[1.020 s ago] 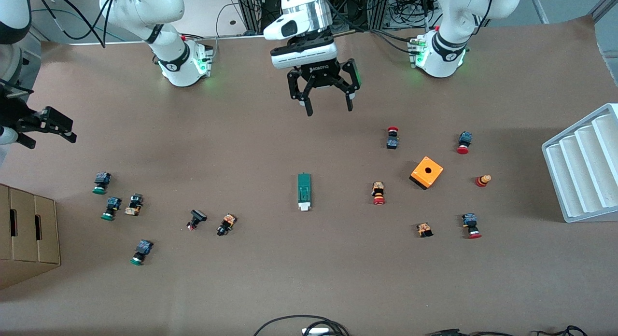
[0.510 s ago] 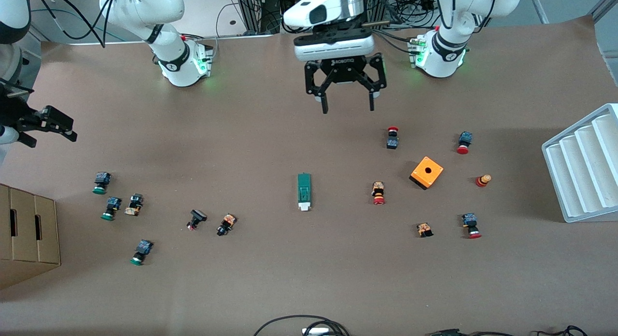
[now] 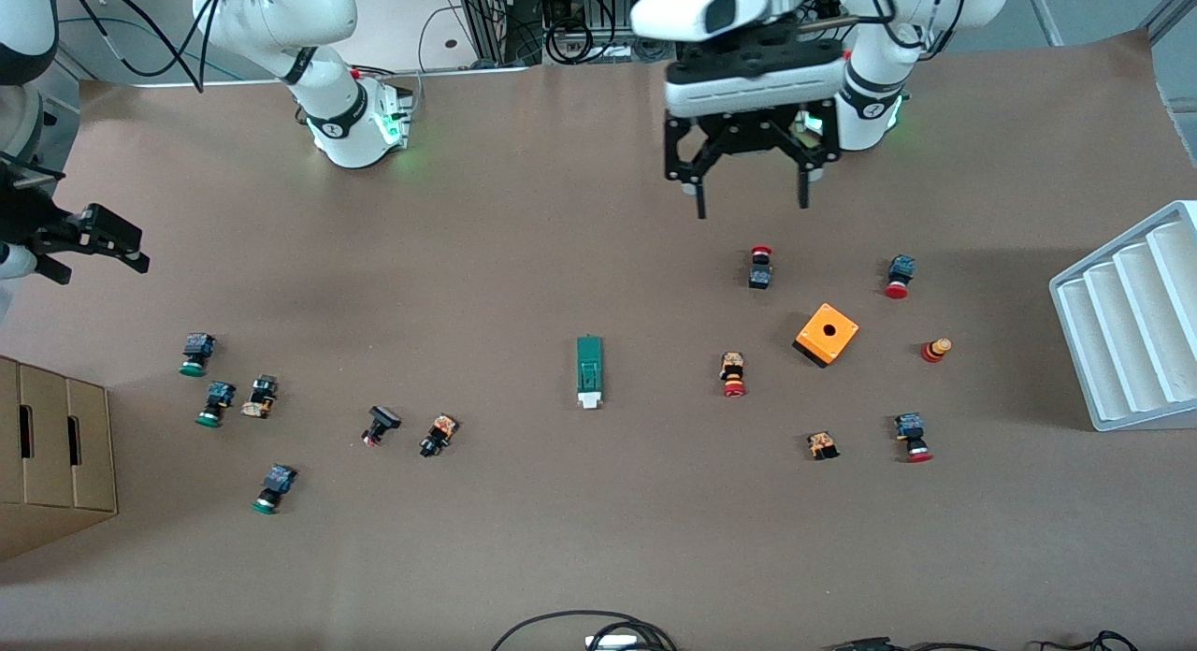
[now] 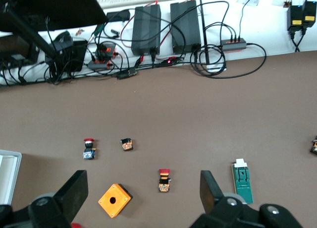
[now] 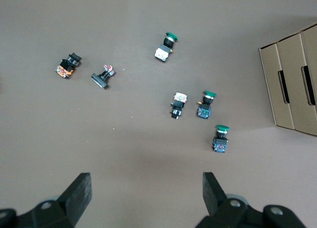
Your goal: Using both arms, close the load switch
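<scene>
Load switch flat at mid-table, white tab toward the camera, untouched; scattered push buttons and orange box alongside, well apart. Left gripper, fingers spread and empty, high over bare table near its own base, apparently not yet lined up for approach. Right gripper, fingers apart, waiting at the right arm's end, holding nothing.
</scene>
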`<action>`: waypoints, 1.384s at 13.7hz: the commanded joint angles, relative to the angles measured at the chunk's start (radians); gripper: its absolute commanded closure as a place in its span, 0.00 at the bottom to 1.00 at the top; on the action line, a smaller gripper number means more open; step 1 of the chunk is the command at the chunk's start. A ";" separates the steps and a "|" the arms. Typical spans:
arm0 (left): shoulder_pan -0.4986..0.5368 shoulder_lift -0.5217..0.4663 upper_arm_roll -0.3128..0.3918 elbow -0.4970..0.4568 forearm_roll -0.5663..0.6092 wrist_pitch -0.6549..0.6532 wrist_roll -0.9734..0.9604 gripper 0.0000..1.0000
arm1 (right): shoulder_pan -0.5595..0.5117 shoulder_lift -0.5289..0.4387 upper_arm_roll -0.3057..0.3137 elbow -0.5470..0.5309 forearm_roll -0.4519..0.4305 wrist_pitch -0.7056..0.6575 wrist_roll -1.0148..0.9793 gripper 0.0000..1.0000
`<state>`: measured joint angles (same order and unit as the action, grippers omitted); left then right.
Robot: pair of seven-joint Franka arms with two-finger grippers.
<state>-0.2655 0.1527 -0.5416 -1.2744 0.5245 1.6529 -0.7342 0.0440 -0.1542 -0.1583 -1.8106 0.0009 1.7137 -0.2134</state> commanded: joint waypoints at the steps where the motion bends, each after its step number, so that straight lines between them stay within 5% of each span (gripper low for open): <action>1: 0.069 -0.007 -0.009 0.026 -0.063 -0.033 0.073 0.00 | 0.008 -0.005 -0.010 0.002 -0.029 -0.002 -0.044 0.00; 7: 0.282 -0.007 -0.003 0.018 -0.243 -0.070 0.205 0.00 | 0.011 -0.022 -0.012 0.004 -0.052 -0.006 -0.198 0.00; 14: 0.307 0.002 0.273 -0.023 -0.455 -0.116 0.298 0.00 | 0.013 -0.024 -0.010 0.004 -0.048 -0.003 -0.198 0.00; 19: 0.308 0.010 0.400 -0.063 -0.494 -0.116 0.415 0.00 | 0.013 -0.034 -0.010 0.002 -0.048 0.000 -0.202 0.00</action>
<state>0.0453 0.1698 -0.1738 -1.3123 0.0571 1.5458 -0.3489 0.0468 -0.1699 -0.1629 -1.8104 -0.0236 1.7136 -0.4068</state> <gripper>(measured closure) 0.000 0.000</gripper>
